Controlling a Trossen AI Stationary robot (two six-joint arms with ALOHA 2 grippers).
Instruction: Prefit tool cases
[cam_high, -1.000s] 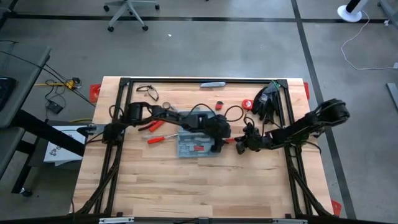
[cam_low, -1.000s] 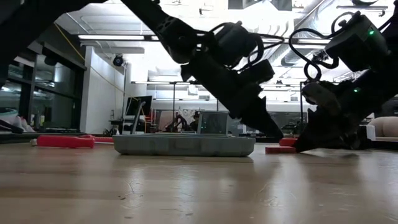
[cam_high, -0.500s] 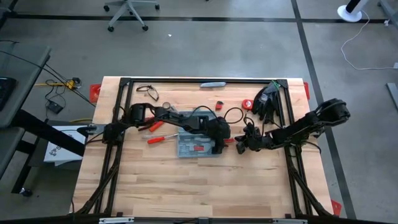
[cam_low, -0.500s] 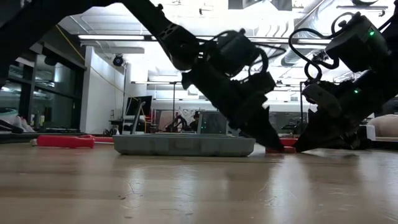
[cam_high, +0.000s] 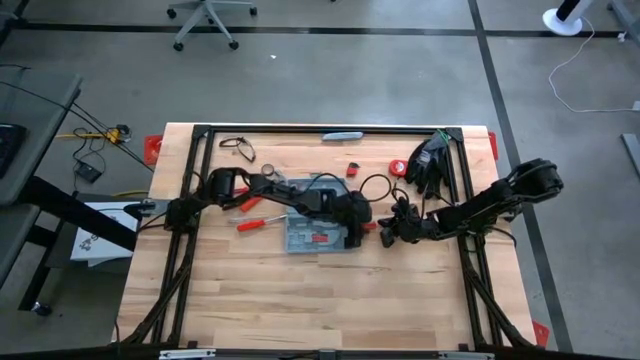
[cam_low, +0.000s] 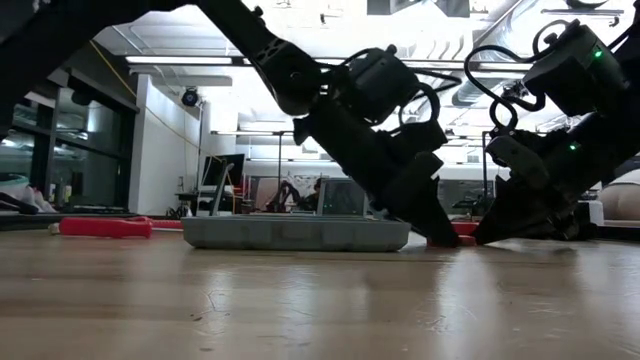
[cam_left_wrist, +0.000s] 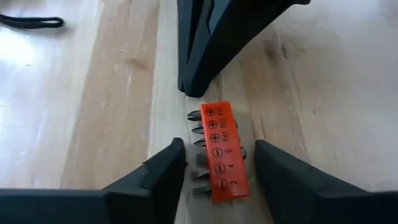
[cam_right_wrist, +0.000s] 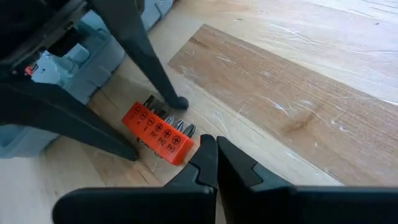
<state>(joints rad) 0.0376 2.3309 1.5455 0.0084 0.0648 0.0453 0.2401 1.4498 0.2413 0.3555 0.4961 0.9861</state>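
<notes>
Left gripper is down on the table just right of the case, fingers spread wide, straddling the orange bit holder without touching it (nothing gripped). The case lies open mid-table, a red tool inside. Right gripper sits at the holder's far side, fingers pressed together and empty, tips just beside the orange strip. Red screwdrivers lie left of the case; black glasses near the back edge.
</notes>
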